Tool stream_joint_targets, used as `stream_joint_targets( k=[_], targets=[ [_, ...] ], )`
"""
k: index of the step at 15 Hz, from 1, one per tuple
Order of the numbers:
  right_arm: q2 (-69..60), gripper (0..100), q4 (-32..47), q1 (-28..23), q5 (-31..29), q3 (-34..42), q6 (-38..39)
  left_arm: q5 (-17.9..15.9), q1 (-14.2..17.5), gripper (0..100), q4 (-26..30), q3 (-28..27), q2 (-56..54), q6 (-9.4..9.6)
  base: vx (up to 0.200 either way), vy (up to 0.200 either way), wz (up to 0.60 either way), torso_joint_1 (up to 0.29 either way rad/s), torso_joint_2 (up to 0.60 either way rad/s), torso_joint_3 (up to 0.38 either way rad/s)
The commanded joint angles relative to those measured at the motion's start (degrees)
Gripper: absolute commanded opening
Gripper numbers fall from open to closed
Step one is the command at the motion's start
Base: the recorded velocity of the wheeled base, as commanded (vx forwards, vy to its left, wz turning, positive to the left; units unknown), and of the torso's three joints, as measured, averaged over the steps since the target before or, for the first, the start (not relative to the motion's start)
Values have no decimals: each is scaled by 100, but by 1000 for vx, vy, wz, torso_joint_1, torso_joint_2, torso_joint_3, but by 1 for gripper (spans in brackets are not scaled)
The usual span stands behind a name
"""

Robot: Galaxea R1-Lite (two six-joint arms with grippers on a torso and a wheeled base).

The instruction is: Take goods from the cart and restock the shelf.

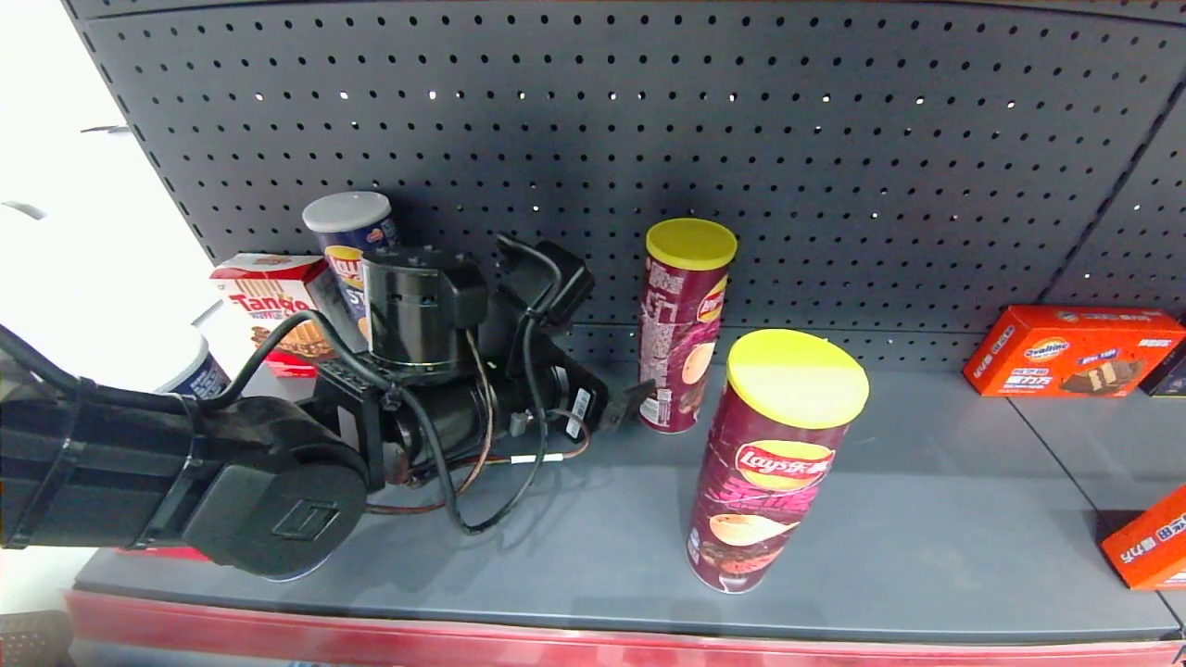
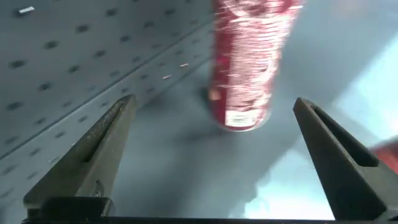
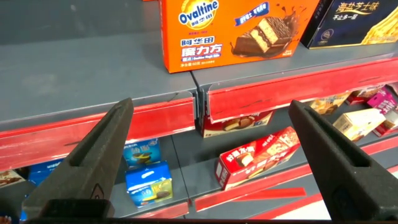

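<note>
Two purple chip cans with yellow lids stand upright on the grey shelf: one at the back, one nearer the front edge. My left gripper lies low over the shelf, its tip just left of the back can's base. In the left wrist view this gripper is open, and the can stands a little beyond the fingers, not between them. My right gripper is open and holds nothing, facing red-edged shelf fronts.
A blue can with a white lid and a red-and-white wafer box stand behind my left arm. Orange boxes lie at the right. A pegboard wall closes the back. Lower shelves hold snack boxes.
</note>
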Motion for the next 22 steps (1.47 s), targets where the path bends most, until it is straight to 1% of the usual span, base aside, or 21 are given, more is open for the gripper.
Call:
stream_joint_targets(
  k=[1,3,8,15,17,19,22],
  targets=[
    [7,100,-2,1,0,0,-1,88,-99,100,-8,-38,106,-34,0,0,0,0,0,0],
    [7,100,-2,1,0,0,-1,97,-107,100,-8,-135,203,-43,0,0,0,0,0,0],
    [7,100,-2,1,0,0,-1,106,-107,100,1,-663,511,-87,0,0,0,0,0,0],
    [7,100,-2,1,0,0,-1,308,-20,100,-8,-706,581,-96,0,0,0,0,0,0],
    [7,100,-2,1,0,0,-1,317,24,100,-8,-698,572,-87,0,0,0,0,0,0],
    [7,100,7,1,0,0,-1,343,139,100,-8,-706,572,-87,0,0,0,0,0,0],
    [7,100,-2,1,0,0,-1,387,227,100,-8,-724,555,-87,0,0,0,0,0,0]
  ],
)
